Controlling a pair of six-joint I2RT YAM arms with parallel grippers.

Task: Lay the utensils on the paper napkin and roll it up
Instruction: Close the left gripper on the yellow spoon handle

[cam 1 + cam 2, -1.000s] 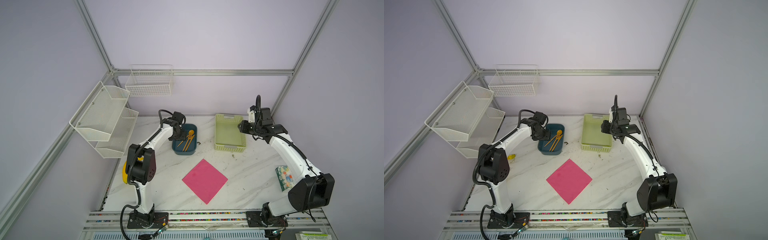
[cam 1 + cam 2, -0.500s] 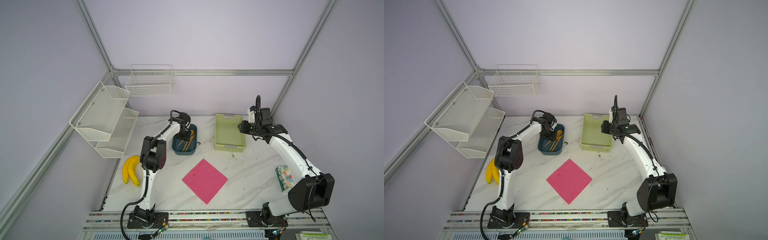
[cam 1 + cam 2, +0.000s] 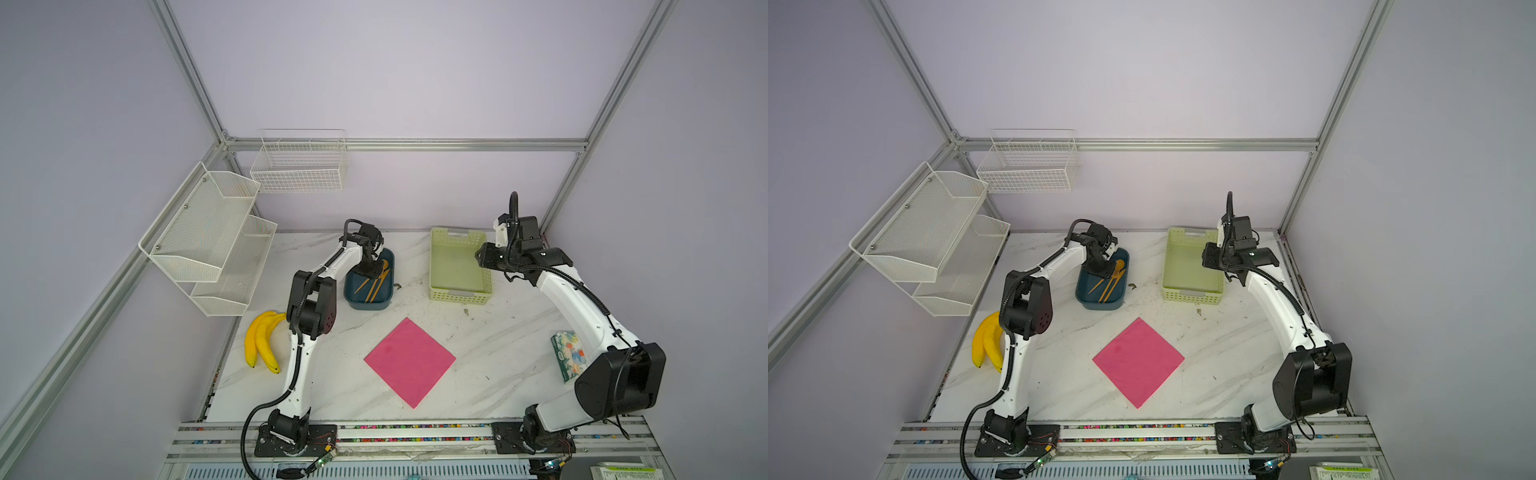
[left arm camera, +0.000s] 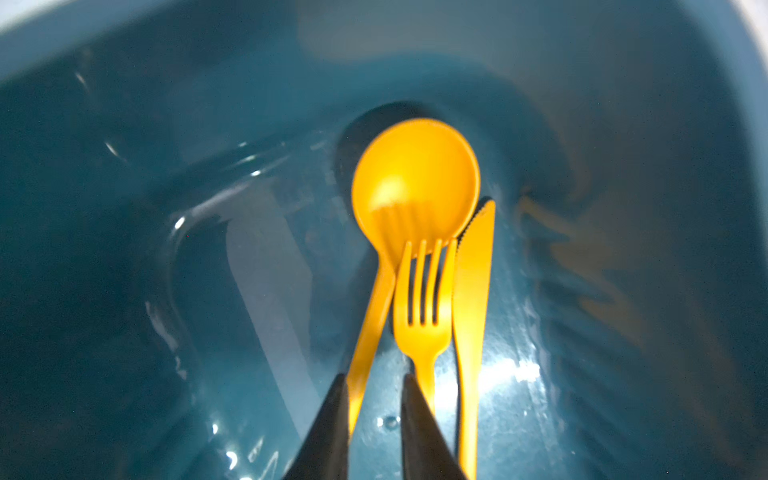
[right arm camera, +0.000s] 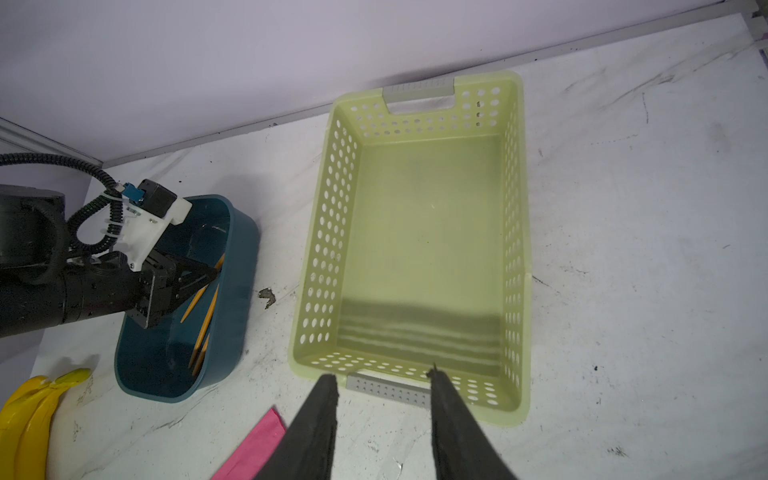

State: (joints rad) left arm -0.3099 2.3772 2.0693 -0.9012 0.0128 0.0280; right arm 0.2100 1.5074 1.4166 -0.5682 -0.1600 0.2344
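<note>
Orange spoon (image 4: 415, 183) at barely parted left gripper (image 4: 374, 379) (grip unclear); right gripper (image 5: 382, 374) wider, empty

We looked at a white, marble-veined table (image 3: 498, 353) with faint scuffs and specks. A dark blue tub (image 3: 368, 306) stood toward its back, left of centre, and a pale green perforated basket (image 3: 457, 296) stood well apart to the right of it. A small dark scrap (image 5: 268, 296) lay between them. The pink paper napkin (image 3: 409, 361) lay flat near the middle, turned corner-on. Two yellow bananas (image 3: 262, 340) rested at the left edge, and a patterned tissue packet (image 3: 567, 355) lay at the right.
</note>
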